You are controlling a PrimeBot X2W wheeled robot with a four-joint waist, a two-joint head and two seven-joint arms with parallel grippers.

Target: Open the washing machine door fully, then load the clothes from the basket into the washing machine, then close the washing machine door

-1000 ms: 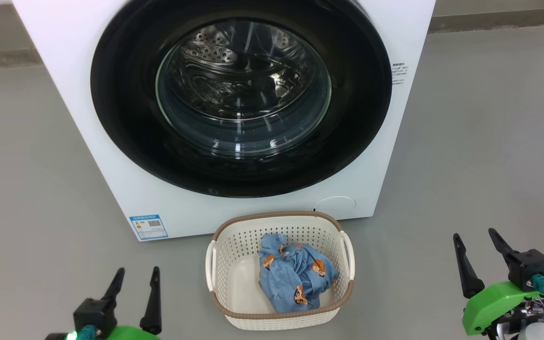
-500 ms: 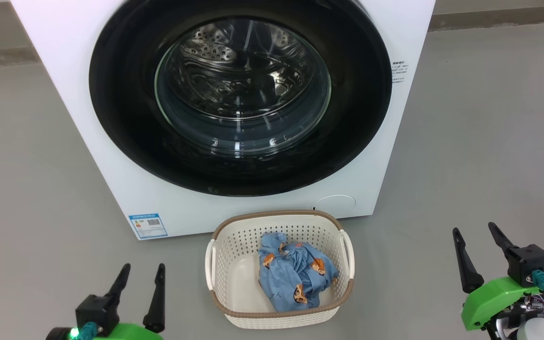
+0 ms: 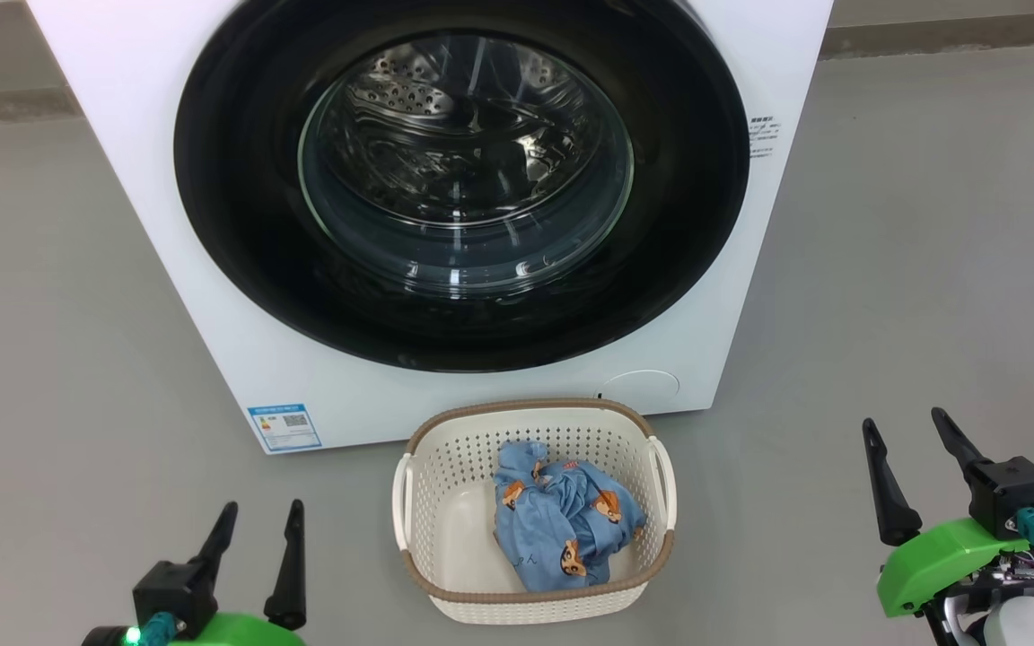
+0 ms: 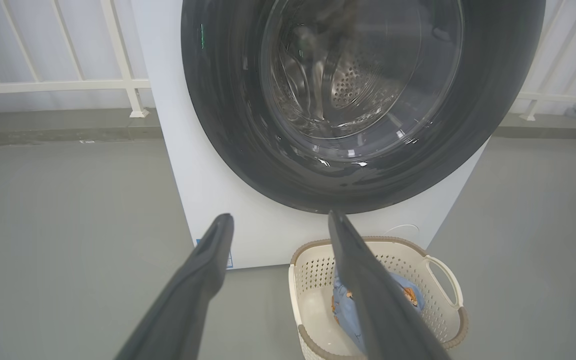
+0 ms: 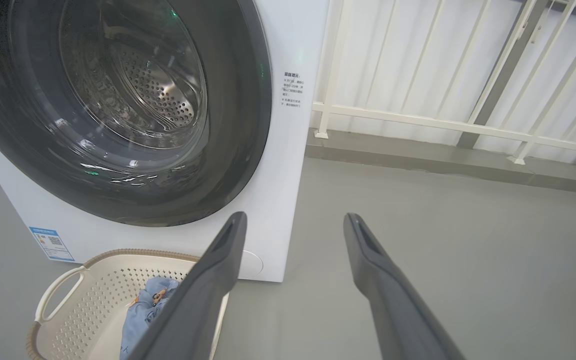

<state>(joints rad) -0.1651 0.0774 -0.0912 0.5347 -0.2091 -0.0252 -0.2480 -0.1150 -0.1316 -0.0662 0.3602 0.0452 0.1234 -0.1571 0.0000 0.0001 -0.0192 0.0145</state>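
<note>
Both grippers are wide open and hold nothing. The left gripper (image 3: 262, 508) hangs above the grey floor (image 3: 50, 404) to the left of the basket (image 3: 445, 467). The right gripper (image 3: 902, 420) is well apart on the other side. The clothes (image 3: 566, 520) lie crumpled inside the basket, which stands just in front of the washing machine (image 3: 167, 296). The washing machine door (image 3: 239, 224) is closed. The wrist views add a white railing (image 5: 418, 120) behind the machine.
</note>
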